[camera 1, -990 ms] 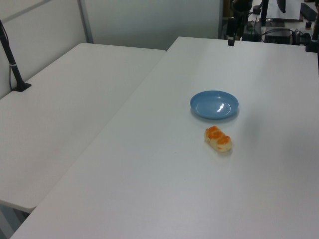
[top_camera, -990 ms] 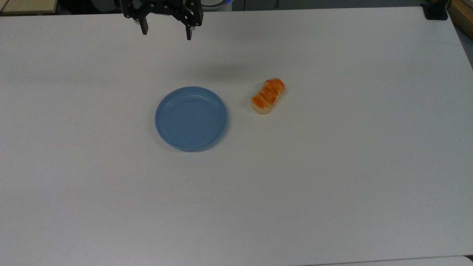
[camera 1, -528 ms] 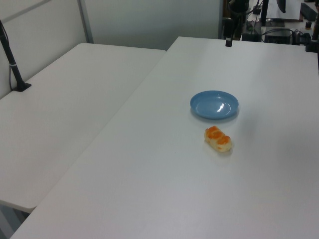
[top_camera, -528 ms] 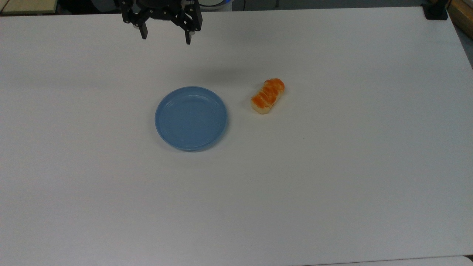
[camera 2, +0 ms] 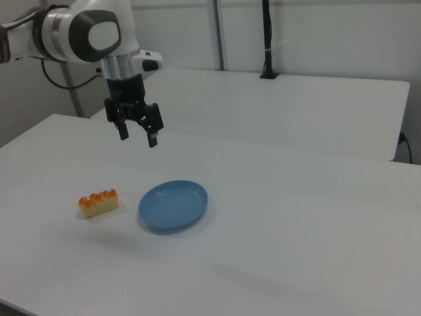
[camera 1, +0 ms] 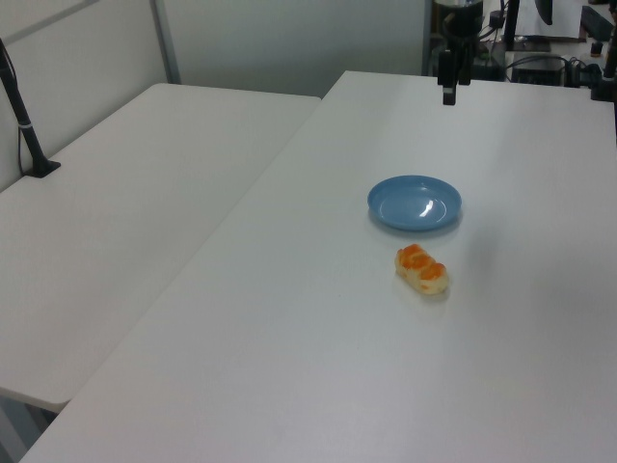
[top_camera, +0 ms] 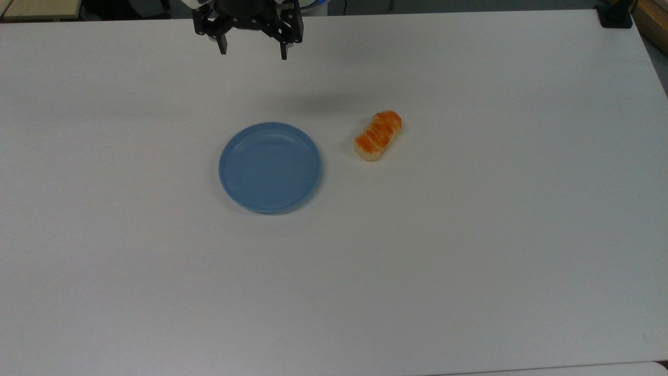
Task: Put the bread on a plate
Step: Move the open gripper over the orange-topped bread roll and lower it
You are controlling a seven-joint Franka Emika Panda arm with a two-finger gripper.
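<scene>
Our black two-finger gripper [top_camera: 252, 54] hangs spread and empty. The glossy orange-topped oblong roll [top_camera: 378, 135] lies at three o'clock of the round light-blue plate [top_camera: 270, 167]; we should straddle its narrow width.

In the right view the hand [camera 2: 137, 135] hangs in the air above the white bench [camera 2: 296, 224], its two black fingers [camera 2: 152, 139] spread apart and pointing down, with nothing between them. The white arm [camera 2: 85, 33] reaches in from about ten o'clock. The light-blue plate [camera 2: 173, 205] lies flat on the bench at roughly five o'clock from the hand. The bread [camera 2: 99, 202] lies near the plate at its nine o'clock, apart from its rim, orange top upward.
</scene>
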